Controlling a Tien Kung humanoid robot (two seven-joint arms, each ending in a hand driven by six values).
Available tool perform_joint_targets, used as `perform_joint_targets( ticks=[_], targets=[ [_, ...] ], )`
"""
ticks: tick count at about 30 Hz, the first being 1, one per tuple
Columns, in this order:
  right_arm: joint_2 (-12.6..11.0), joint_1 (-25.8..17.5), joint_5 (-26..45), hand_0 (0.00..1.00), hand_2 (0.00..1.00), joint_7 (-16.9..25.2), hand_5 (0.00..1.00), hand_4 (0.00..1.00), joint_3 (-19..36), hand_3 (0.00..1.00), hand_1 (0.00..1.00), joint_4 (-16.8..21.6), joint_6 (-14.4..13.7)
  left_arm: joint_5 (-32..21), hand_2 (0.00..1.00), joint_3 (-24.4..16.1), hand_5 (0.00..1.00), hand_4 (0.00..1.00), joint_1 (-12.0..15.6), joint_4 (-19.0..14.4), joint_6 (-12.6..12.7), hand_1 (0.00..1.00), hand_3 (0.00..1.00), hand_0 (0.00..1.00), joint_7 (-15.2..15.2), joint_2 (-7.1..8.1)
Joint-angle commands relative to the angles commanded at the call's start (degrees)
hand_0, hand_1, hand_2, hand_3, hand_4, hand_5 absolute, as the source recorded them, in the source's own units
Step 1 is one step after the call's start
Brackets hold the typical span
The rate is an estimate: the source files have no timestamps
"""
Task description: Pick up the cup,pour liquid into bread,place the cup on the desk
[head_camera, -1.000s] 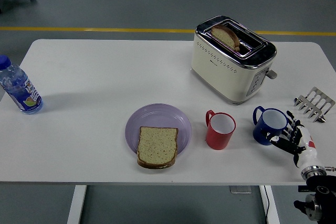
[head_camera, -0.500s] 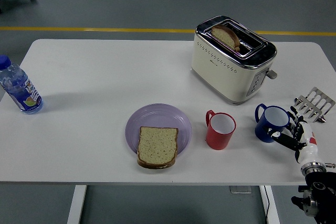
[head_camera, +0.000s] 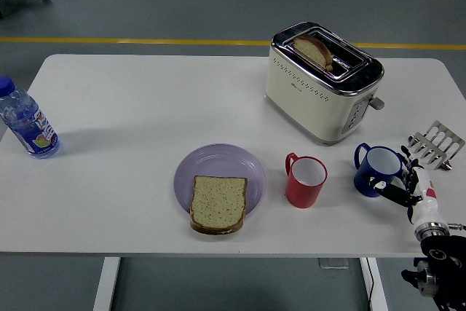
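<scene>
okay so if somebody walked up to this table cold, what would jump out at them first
Probably the cream toaster at the back right, with a browned slice standing in its slot. Next, the slice of bread lying on the purple plate near the front centre, with a red cup to its right. At the right edge, the robot's right hand is closed around a blue cup.

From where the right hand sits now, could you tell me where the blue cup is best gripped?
Probably around the body of the blue cup, coming from its right. The handle juts left, toward the red cup, so the right wall is bare, and the right hand is already beside it.
</scene>
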Motion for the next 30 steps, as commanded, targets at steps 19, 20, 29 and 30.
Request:
perform_joint_targets(
  ticks=[19,20,29,30],
  targets=[
    [0.2,2.0,3.8,0.884,0.84,2.2,0.087,0.998,-2.5,0.954,0.781,-3.1,-1.3,0.0,0.737,0.0,0.998,0.395,0.0,0.0,0.0,0.735,0.63,0.668,0.0,-0.02],
    [0.3,2.1,3.9,0.884,0.84,2.2,0.087,0.998,-2.6,0.954,0.781,-3.3,-1.3,0.1,0.737,0.0,0.998,0.395,0.0,0.0,0.0,0.735,0.63,0.668,0.0,-0.03],
    [0.3,2.9,5.5,0.839,0.774,3.1,0.081,0.998,-3.8,0.876,0.707,-4.3,-1.6,0.1,0.737,0.0,0.998,0.397,0.0,0.0,0.0,0.734,0.628,0.668,0.0,-0.04],
    [0.2,2.9,5.6,0.839,0.774,3.2,0.081,0.998,-3.9,0.876,0.707,-4.4,-1.6,0.0,0.737,0.0,0.998,0.397,0.0,0.0,0.0,0.734,0.628,0.668,0.0,-0.05]
  ],
)
